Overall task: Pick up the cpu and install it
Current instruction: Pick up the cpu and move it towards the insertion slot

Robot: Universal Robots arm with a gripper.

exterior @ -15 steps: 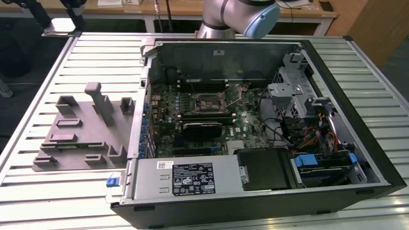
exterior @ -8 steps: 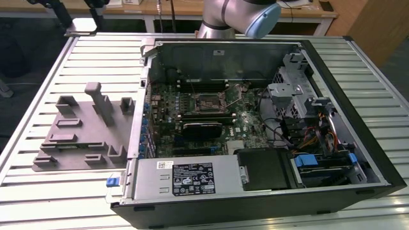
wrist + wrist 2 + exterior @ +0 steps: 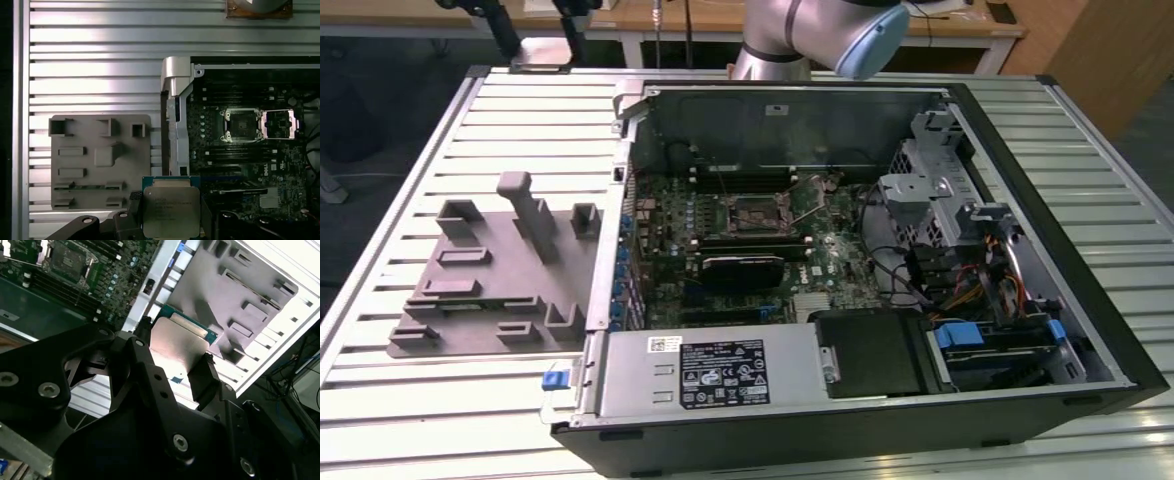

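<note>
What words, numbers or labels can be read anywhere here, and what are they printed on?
No text here can be read with confidence.
The cpu, clamped in the gripper: faint lines of print on its metal top, too small to read.
Power supply label: dense print and symbols, too small to read.
White sticker beside it: blurred.
Motherboard: white markings, too small to read.

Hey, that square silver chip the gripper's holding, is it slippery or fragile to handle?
The cpu, a flat square chip with a shiny silver-grey metal lid, looks rigid and probably won't flex. The black fingers pinch only its thin edges, so it could slip or twist. Its thin green board rim is likely delicate.
</note>
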